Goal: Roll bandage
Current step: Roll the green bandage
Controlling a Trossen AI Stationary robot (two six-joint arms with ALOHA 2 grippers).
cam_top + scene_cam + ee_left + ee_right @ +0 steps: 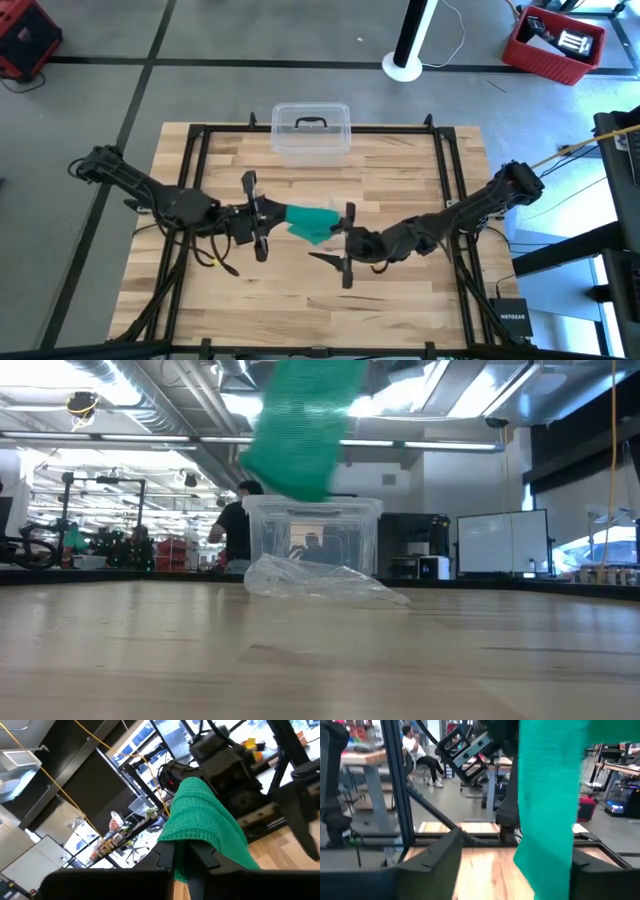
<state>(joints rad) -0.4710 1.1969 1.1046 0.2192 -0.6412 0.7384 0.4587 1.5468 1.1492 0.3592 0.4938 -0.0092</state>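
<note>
The teal-green bandage (308,222) is held up over the middle of the table between my two grippers. In the low view it (300,420) hangs well clear of the tabletop. My left gripper (272,216) is shut on it from the table's left. My right gripper (347,243) stands open at the bandage's right end. In the right wrist view the band (547,820) hangs down between its spread fingers, close to one finger (592,870); I cannot tell whether they touch. My left gripper pinches the bandage between its two fingers (202,857), at the band's left part (181,851). The fingers come level from the table's left. The cloth bunches in several layers, drapes over past the fingertips (210,825) and is lifted clear of the table.
A crinkled clear plastic wrapper (320,580) lies on the wood behind the bandage. A clear lidded box (311,130) stands at the table's far edge. A black frame (200,140) borders the table. People show in the room beyond.
</note>
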